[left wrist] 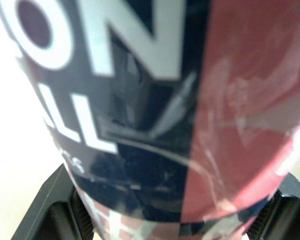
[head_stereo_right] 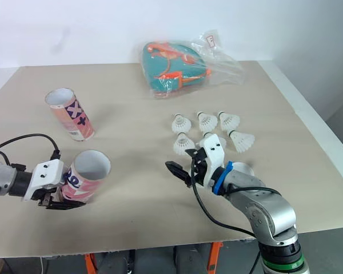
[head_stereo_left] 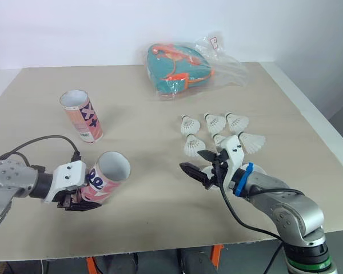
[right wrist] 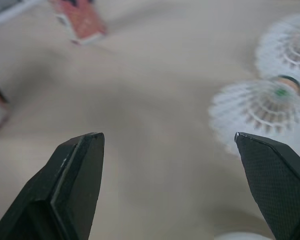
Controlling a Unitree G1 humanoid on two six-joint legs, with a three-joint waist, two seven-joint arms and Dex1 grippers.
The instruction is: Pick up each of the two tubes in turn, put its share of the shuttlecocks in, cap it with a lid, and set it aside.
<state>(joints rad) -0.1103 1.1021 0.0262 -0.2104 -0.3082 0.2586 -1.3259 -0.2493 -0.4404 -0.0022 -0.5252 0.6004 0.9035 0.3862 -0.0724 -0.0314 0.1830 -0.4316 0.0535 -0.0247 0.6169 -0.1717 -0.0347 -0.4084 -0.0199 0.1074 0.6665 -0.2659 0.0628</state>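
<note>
Reaching in low over the near-left part of the table (head_stereo_left: 148, 120), the left arm lies almost level, and you have its tool (head_stereo_left: 79, 201) pinching the base of a tube (head_stereo_left: 110, 173) that tilts with its open mouth up and toward the right. You can read white letters "ON" and "LL" on its wrap. Behind it a second tube (head_stereo_left: 82, 117), marked "X+", stands open-topped. Six shuttlecocks (head_stereo_left: 215, 122) lie right of centre. Just beside them your right tool (head_stereo_left: 192, 160) hovers with its fingers spread and its forearm bent inward.
</note>
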